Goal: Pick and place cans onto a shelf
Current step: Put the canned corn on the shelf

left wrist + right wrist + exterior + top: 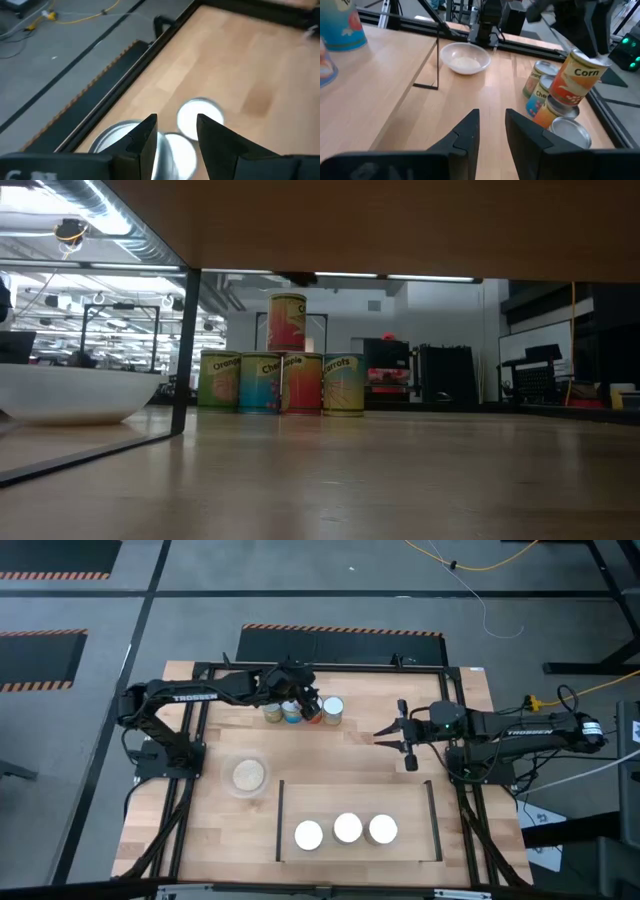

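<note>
The work surface is a light-wood table [340, 755] edged by a black metal frame [200, 670], standing on a grey floor with hazard-striped mats. In the high view, the shelf [410, 830], a flat light-wood panel with a thin black bar on each short side, occupies the lower centre of the frame. Three white-topped cans [347, 828] stand on it in a row, touching or nearly touching.

The left arm [200, 695] reaches from the left edge towards the upper centre. The right arm [520, 725] lies at the right edge, pointing at the frame centre.

In the low view, a row of four colourfully labelled cans [280, 383] stands at centre frame. The yellow-and-red "Corn" can [287, 322] sits directly above that row; contact with the cans below cannot be confirmed.

A round clear dish with beige contents [248, 775] sits left of centre in the high view.

The left gripper [177, 125] is positioned over the Corn can, with its fingers [592, 35] at the can's top rim. Whether it is clamping the can cannot be told. The right gripper [491, 117] hovers above bare table, fingers parted, grasping nothing.
</note>
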Controlling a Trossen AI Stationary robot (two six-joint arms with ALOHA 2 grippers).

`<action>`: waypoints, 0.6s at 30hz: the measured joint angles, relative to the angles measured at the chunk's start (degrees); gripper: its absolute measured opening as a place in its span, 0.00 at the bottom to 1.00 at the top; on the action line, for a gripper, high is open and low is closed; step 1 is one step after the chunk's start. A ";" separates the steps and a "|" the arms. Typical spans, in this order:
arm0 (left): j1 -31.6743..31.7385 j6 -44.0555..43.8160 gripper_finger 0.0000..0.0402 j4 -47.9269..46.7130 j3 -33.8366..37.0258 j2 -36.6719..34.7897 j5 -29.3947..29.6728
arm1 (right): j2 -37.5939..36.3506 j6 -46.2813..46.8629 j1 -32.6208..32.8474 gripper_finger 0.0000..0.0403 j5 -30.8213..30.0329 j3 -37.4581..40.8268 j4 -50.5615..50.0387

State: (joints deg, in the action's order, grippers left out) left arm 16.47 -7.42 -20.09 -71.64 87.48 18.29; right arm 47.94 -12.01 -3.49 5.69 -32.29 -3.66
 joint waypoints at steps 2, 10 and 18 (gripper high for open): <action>0.02 0.01 0.33 0.05 0.00 0.88 1.46 | 0.18 -0.02 0.00 0.24 0.04 0.00 -0.03; 0.00 0.01 0.33 -0.34 0.00 2.26 2.20 | 0.25 -0.01 0.00 0.24 0.02 0.00 0.00; 0.00 -0.08 0.32 -1.78 -0.02 2.24 3.62 | 0.25 0.00 0.00 0.24 0.02 0.00 -0.01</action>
State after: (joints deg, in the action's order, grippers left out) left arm 16.47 -7.50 -21.87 -71.66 89.71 21.91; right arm 48.18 -12.01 -3.49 5.72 -32.29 -3.67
